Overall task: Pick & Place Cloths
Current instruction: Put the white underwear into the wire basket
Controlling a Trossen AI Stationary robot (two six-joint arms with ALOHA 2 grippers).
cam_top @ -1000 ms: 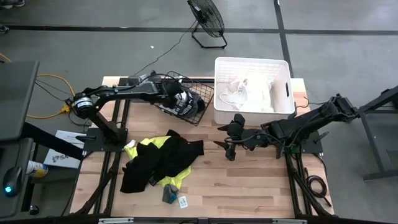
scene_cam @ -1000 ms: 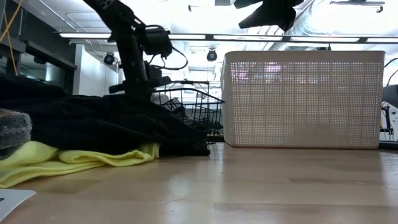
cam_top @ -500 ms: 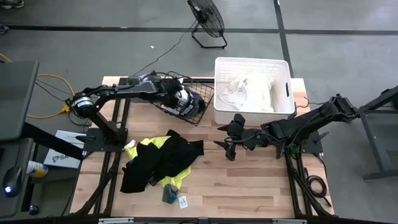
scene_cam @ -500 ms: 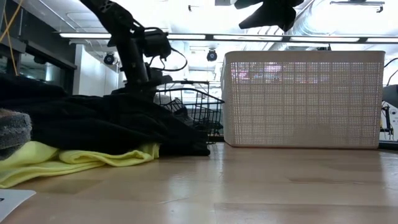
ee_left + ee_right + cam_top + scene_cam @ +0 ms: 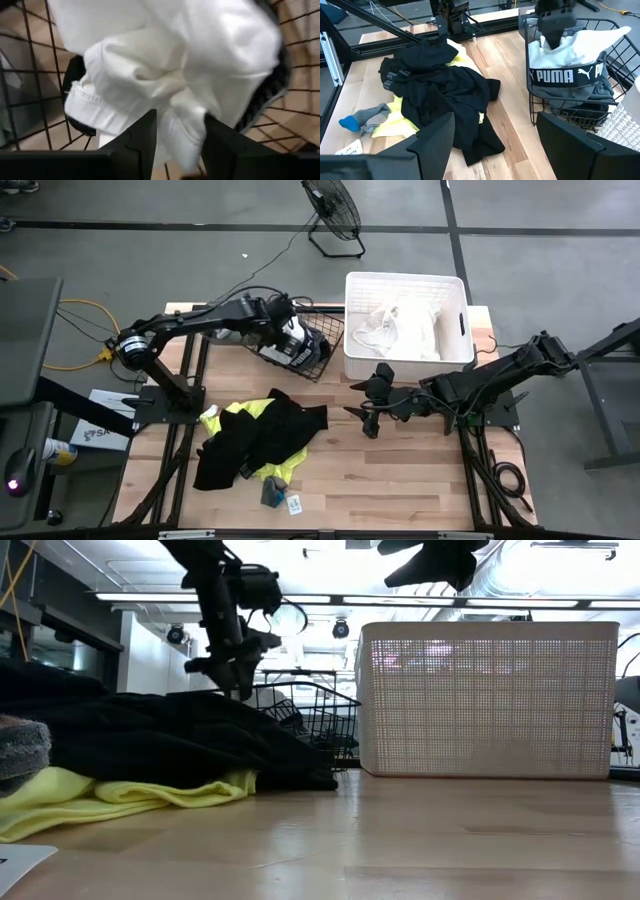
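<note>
The black wire basket (image 5: pixel 325 340) at the table's far side holds a white cloth (image 5: pixel 165 65) on top of a black-and-grey garment with white lettering (image 5: pixel 565 76). My left gripper (image 5: pixel 554 37) points down just over that white cloth, its fingers parted (image 5: pixel 180 117). A pile of black and neon yellow cloths (image 5: pixel 255 440) lies on the table's near left. My right gripper (image 5: pixel 365 420) hovers open over the table's middle, in front of the white tub (image 5: pixel 455 285), which holds white cloths (image 5: pixel 400 330). My left gripper has its parted fingers (image 5: pixel 137 137) right at the top of the white cloth's bunched folds (image 5: pixel 175 107), coming from above. Whether they touch the cloth, I cannot tell. The cloth lies in the basket.
A grey sock with a blue toe (image 5: pixel 365 117) and a paper tag (image 5: pixel 295 505) lie near the table's front edge beside the pile. Bare wood (image 5: pixel 400 470) shows on the near right. The tub (image 5: pixel 485 700) stands right beside the basket (image 5: pixel 320 715).
My left gripper has risen inside the basket, tipping a little. The white cloth has stayed in the basket.
</note>
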